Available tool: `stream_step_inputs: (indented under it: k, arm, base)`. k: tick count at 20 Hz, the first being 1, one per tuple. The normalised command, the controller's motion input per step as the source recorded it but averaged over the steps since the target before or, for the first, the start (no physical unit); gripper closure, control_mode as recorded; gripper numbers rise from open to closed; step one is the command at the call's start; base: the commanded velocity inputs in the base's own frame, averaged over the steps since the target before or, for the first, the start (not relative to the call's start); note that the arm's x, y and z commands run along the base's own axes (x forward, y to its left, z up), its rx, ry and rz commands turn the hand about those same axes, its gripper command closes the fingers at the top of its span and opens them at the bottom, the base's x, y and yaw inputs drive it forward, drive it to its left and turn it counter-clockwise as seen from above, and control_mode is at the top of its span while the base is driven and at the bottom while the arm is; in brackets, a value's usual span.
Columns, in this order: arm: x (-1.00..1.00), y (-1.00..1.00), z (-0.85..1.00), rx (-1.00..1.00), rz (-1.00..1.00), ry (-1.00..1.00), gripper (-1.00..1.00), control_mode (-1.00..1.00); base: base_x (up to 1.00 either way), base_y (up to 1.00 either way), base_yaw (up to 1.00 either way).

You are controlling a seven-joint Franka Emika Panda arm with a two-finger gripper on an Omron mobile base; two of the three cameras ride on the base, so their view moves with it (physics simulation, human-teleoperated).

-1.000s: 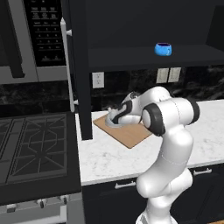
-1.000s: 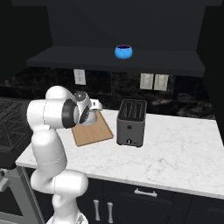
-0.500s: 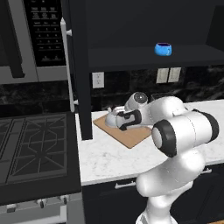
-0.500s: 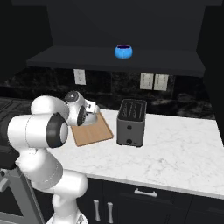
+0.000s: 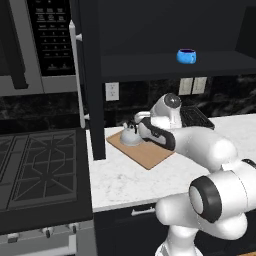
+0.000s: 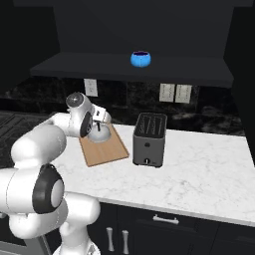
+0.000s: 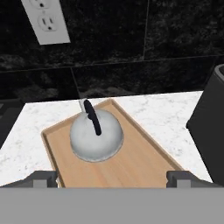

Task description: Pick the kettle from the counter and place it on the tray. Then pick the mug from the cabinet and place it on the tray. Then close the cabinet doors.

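Your kettle (image 7: 96,136) sits upright on the tray (image 7: 131,168), toward the tray's far end near the wall, its dark arched handle running over the top of the dome. From the left base camera you see the kettle (image 5: 131,136) at the back corner of the tray (image 5: 147,152), and from the right base camera the kettle (image 6: 99,134) shows just past the arm's wrist, resting on the tray (image 6: 104,148).

Your gripper (image 7: 111,177) hangs just off the kettle, spread wide: the two fingertips (image 7: 43,177) stand far apart at the bottom of the hand camera, and nothing lies between them. They do not touch the kettle. In the left base camera the gripper (image 5: 136,122) sits right beside the kettle, on its right and slightly above it.

The tray lies flat on the counter (image 5: 125,182), set at an angle to the counter's front edge. To the right of the tray stands the black toaster (image 6: 149,139), near the tray's edge but apart from it.

Above, the mug (image 6: 141,59) rests on the shelf of the cabinet (image 6: 129,69), well apart from everything on the counter; you see the mug (image 5: 186,56) there from the left as well. One cabinet door (image 5: 90,75) stands open, edge-on, at the left of the shelf. A white wall outlet (image 7: 47,21) sits on the dark backsplash behind the tray. The stovetop (image 5: 40,170) lies to the left of the counter, with the microwave (image 5: 50,45) above it.
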Motion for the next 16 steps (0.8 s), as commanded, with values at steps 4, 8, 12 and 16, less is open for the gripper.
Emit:
stream_step_inputs:
  k: [4, 8, 12, 16]
  arm:
    - [-0.50, -0.33, 0.75, 0.00, 0.00, -0.01, -1.00, -1.00]
    - [-0.32, -0.40, 0.73, 0.00, 0.00, 0.00, -1.00, -1.00]
    - [-0.27, -0.45, 0.73, 0.02, 0.00, 0.00, -1.00, -1.00]
    - [-0.19, -0.46, 0.71, 0.01, 0.02, -0.03, -1.00, -1.00]
  base:
    - [0.00, 0.00, 0.00]
    - [0.00, 0.00, 0.00]
    - [0.00, 0.00, 0.00]
    - [0.00, 0.00, 0.00]
